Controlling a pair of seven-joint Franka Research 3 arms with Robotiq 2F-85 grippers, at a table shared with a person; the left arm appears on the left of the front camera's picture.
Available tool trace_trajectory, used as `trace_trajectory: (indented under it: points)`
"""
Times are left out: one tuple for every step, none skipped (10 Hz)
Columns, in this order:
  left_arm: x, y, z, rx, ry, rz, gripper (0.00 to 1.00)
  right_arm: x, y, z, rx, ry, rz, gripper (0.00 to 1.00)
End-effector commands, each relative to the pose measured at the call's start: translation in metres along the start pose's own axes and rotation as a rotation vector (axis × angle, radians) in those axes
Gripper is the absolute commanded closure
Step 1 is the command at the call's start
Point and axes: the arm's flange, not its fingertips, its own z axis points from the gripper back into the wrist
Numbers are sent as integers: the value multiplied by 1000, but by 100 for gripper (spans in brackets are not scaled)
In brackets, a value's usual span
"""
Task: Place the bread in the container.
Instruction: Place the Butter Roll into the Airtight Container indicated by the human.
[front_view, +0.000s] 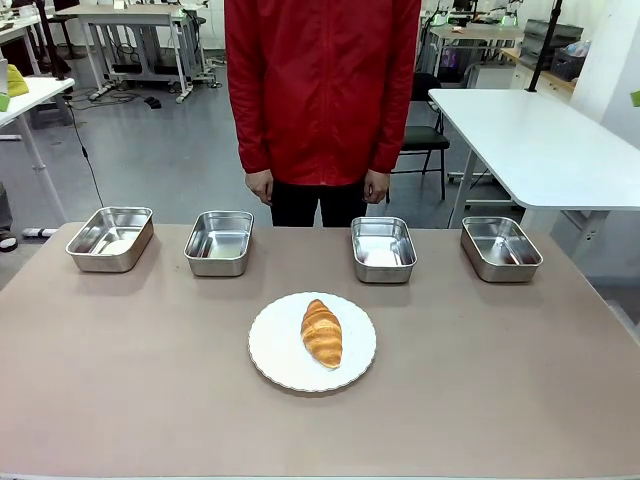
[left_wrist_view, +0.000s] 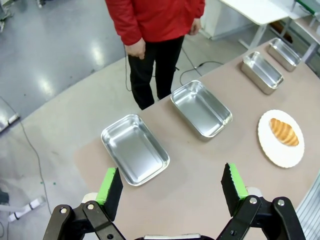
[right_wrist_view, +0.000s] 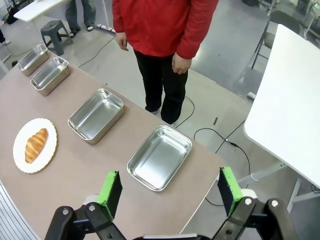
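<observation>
The bread, a golden-brown croissant (front_view: 321, 333), lies on a round white plate (front_view: 280, 350) in the middle of the table; it also shows as the croissant (left_wrist_view: 284, 131) and croissant (right_wrist_view: 35, 145) in the wrist views. Four steel pans stand in a row along the far edge: pan (front_view: 110, 238), pan (front_view: 219, 242), pan (front_view: 383, 249) and pan (front_view: 500, 248). My left gripper (left_wrist_view: 171, 186) hangs open high above the left end, on the near side of the pan (left_wrist_view: 135, 149). My right gripper (right_wrist_view: 170, 190) hangs open high above the right end, near the pan (right_wrist_view: 159, 157).
A person in a red jacket (front_view: 322, 90) stands at the far side with both hands down, right hand (front_view: 259, 186) and left hand (front_view: 376, 186) empty. A white table (front_view: 540, 140) stands beyond the right corner. Cables lie on the floor.
</observation>
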Motion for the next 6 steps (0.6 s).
trace_trajectory:
  points:
    - [-1,-6,-2,26,2,25,0,-5,7,1,-27,17,3,0]
    - [-1,-6,-3,25,15,31,0,-5,6,1,-25,19,0,0]
    - [-1,-6,-4,25,34,27,0,-6,6,1,-25,21,-1,0]
    - [-2,-5,-6,14,53,18,0,-6,5,1,-25,21,-4,0]
    - [-2,-4,-6,23,59,15,0,-6,4,0,-23,20,-9,0]
    - [-2,-4,-6,26,57,10,0,-6,4,0,-22,20,-10,0]
